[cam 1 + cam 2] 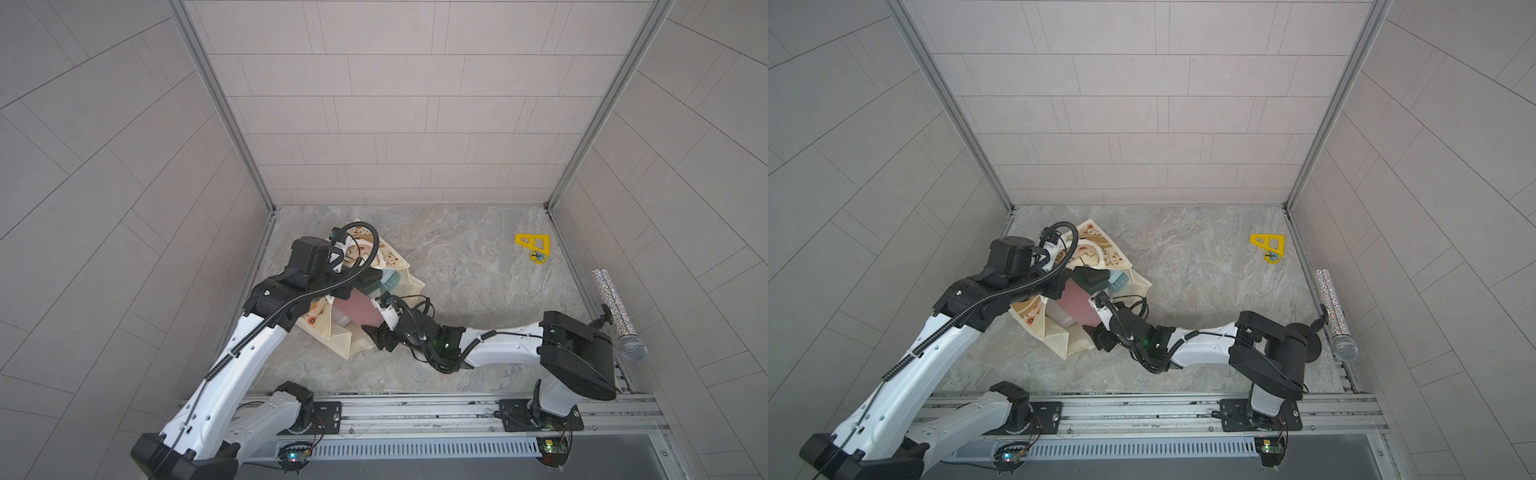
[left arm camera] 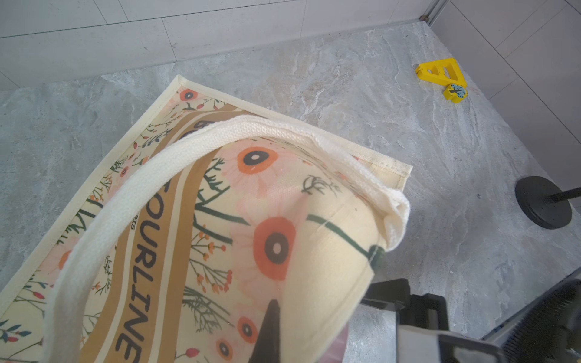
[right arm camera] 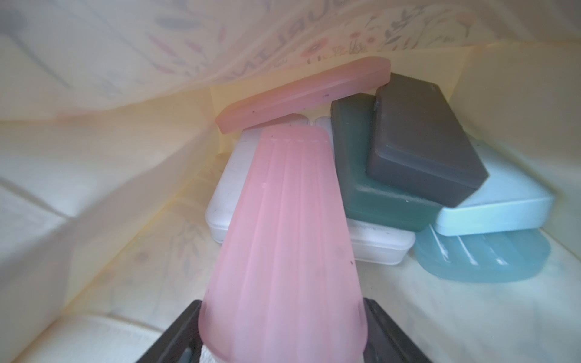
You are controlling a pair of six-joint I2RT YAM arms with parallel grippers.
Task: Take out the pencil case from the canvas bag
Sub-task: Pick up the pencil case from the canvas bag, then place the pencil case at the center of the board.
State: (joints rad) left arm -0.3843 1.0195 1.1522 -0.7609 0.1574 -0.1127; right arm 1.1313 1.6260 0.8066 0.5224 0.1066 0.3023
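The pencil case (image 3: pixel 283 235), a ribbed pink one, is inside the canvas bag (image 2: pixel 267 195). Its near end is at the bag's mouth and its far end reaches over the pile of cases deeper in. The right tool (image 3: pixel 283 333) is clamped on that near end, one dark finger on each long side. This looks like a grip for drawing the case straight out through the mouth, and the case is not yet clear of the bag. In a top view the pencil case (image 1: pixel 357 309) shows as a pink slab in the bag's opening.

Deeper in the bag are a second pink case (image 3: pixel 301 94) tilted on edge, a white case (image 3: pixel 226 201), and a dark green case (image 3: pixel 361 176) with a grey case (image 3: pixel 421 138) on top. A pale blue case (image 3: pixel 503 204) and a ribbed blue case (image 3: pixel 481 257) lie there too. They overlap loosely, so I judge a slow, straight pull least likely to drag one along.

The bag lies on its side on the table (image 1: pixel 457 270), mouth turned toward the right arm. The left tool (image 2: pixel 272 333) is closed, pinching the bag's upper wall and holding it raised. The cloth arches over, with the white rope handle (image 2: pixel 125 204) draped across it. That lift appears meant to hold the mouth open and give the right arm room.

Well apart from the bag, are a yellow block toward the table's far right corner and a glittery microphone (image 1: pixel 619 316) along the right edge. Neither plays a part here.
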